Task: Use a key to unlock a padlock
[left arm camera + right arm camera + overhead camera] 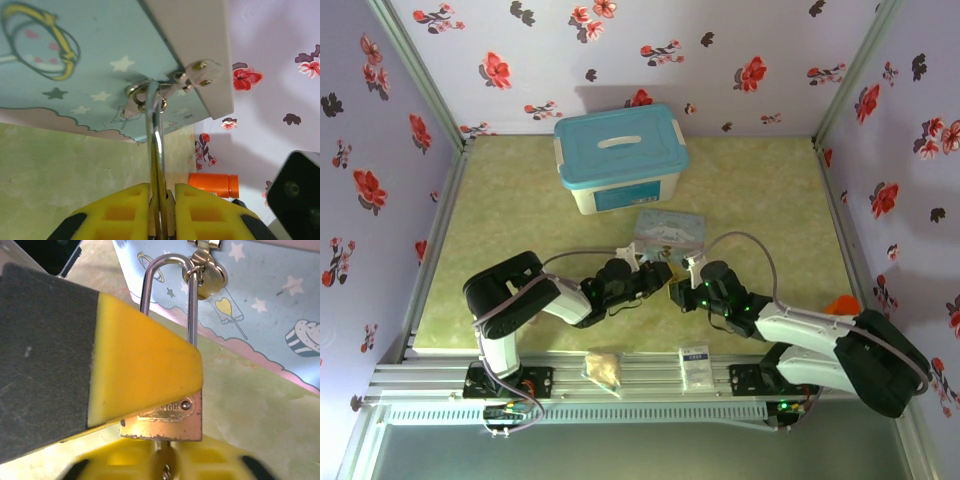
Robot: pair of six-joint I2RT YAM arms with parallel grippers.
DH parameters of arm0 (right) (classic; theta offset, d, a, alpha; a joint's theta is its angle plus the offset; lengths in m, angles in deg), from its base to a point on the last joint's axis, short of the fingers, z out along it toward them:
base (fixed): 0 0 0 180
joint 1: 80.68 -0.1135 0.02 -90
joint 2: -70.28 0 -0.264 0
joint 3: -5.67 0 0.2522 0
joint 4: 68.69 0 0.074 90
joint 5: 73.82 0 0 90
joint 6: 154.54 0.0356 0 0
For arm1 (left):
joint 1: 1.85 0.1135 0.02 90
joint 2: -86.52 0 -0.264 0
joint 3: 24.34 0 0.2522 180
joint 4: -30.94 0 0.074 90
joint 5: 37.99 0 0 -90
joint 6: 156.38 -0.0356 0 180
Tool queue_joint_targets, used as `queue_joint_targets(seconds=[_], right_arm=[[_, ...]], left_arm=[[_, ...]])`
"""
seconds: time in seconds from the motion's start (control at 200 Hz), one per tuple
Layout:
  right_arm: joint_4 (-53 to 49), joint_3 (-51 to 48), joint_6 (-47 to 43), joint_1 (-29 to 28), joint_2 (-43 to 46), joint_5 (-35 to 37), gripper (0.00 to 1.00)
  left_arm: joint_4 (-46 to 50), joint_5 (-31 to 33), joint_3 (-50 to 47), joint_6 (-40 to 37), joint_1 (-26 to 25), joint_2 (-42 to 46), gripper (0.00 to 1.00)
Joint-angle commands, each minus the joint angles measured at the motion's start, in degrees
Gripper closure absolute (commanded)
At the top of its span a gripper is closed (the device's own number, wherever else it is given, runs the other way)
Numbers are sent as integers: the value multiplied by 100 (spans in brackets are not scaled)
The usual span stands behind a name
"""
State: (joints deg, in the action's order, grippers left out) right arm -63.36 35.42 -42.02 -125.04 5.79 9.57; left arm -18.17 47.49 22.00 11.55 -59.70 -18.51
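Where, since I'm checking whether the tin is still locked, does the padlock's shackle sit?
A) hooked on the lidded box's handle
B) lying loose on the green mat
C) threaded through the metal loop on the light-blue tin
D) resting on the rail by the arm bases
C: in the right wrist view the silver shackle of the padlock runs through the metal loop fixed to the light-blue tin.

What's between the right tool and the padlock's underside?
A small metal piece. The right tool sits directly under the padlock, a small metal piece, probably the key, bridging them. One finger of the left tool covers only the padlock's face.
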Motion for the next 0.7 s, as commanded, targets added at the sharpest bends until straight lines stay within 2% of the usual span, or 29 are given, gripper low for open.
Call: queue_joint_targets(seconds=[0.0,0.105,0.345,0.475,0.625,0.695], right_arm=[[219,-93,376,137,269,52,71],[106,-218,490,171,624,262,65],[-1014,-175,668,210,1374,1314,55],[-1551,47,811,209,1323,1994,49],[-2007,429,1018,208,963,2720,48],[-2158,656,1042,209,678,2812,48]], left_arm=[[-195,-28,-122,-69,36,164,100],[-138,27,-183,-148,61,209,100],[157,62,-180,-365,87,272,100],[896,22,-95,-671,129,436,100],[1604,-195,-40,-906,316,518,100],[1955,-331,-26,-1052,429,575,100]])
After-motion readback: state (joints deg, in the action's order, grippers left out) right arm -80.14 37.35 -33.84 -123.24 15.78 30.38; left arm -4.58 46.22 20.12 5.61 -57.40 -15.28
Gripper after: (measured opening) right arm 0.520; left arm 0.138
